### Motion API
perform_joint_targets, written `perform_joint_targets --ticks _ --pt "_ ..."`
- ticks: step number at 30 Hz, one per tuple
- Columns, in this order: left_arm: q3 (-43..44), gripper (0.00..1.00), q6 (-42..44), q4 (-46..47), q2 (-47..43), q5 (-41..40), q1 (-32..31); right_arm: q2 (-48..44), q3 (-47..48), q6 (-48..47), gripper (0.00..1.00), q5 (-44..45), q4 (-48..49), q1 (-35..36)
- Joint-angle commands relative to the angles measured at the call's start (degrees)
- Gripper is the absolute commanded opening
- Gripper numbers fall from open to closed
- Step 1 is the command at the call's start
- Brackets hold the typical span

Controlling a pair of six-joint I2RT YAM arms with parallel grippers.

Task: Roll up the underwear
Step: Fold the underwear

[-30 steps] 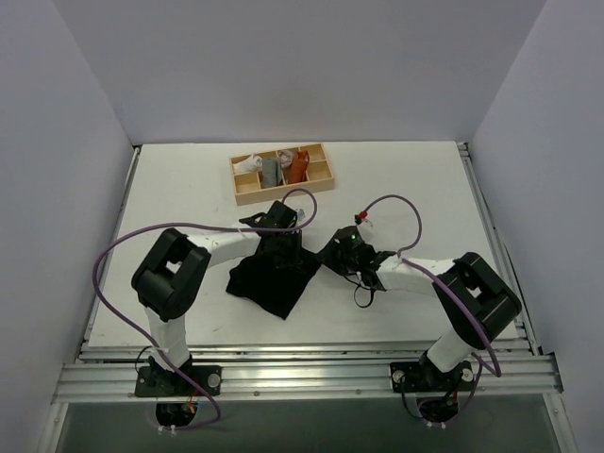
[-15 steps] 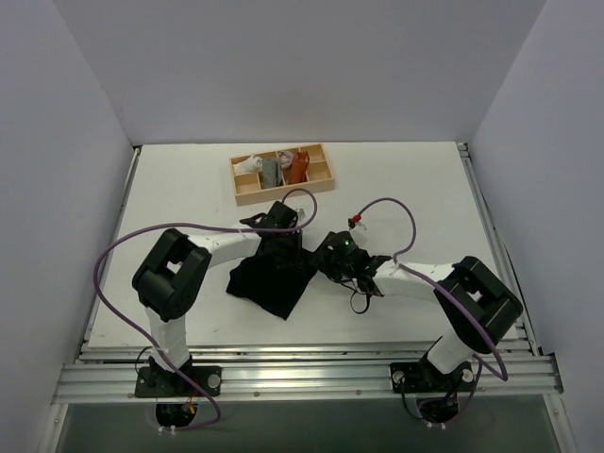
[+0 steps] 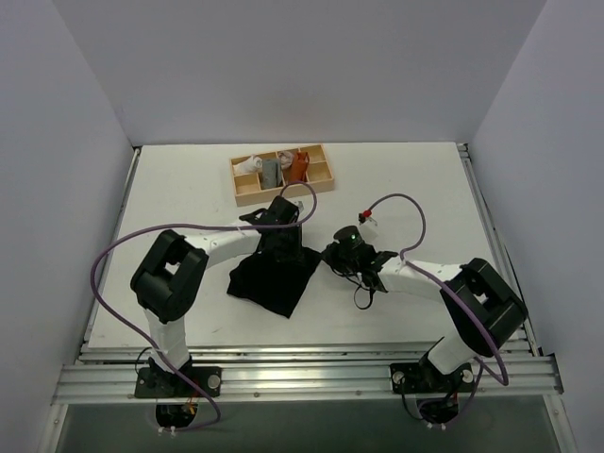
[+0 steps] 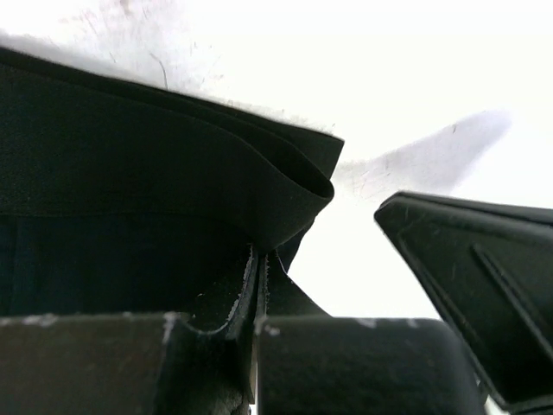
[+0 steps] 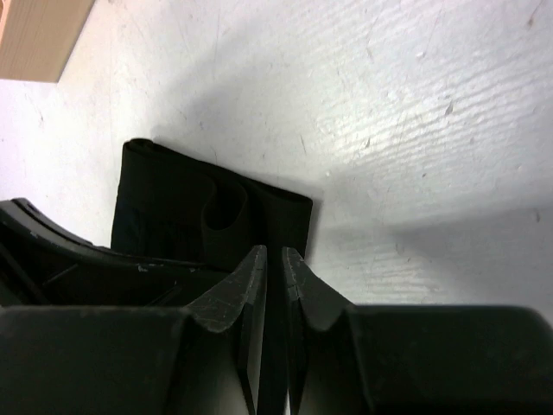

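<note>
Two arms meet over the underwear (image 3: 271, 281), a black cloth lying just below centre of the top view, well apart from the tray (image 3: 322, 173) above it. The left gripper (image 3: 285, 239) sits at the cloth's upper edge. Its jaws are pressed together, and the left wrist view shows the folded hem running down to their tips, so it appears to have a pinch of fabric. The right gripper (image 3: 330, 259) comes in at the cloth's upper right corner, jaws a sliver apart on what looks like the same edge. Two grips on one edge suggest the pair is set to turn that hem over and begin the roll. The rest of the cloth spreads down and left of both grippers on the table (image 3: 425, 189).
</note>
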Motion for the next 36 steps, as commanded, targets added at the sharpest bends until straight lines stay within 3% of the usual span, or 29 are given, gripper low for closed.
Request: perform_joint_targets --ticks 1,12,32,36 --pt "3.3 0.02 -0.7 -0.8 -2.9 -1.7 -0.2 0.0 2.3 -1.5 0.09 1.3 0.6 -1.0" --pt "6.0 0.02 -1.3 -1.1 -1.5 -2.0 -0.2 9.3 4.5 -2.4 0.04 -2.8 3.6 -2.1" --pt "0.5 0.02 -3.0 6.1 2.9 1.9 -1.8 9.7 1.9 -1.4 0.03 -2.9 4.3 -3.1" --pt "0.5 0.02 -2.7 5.8 3.9 1.7 -1.8 8.0 2.2 -2.4 0.18 -2.6 3.7 -3.3"
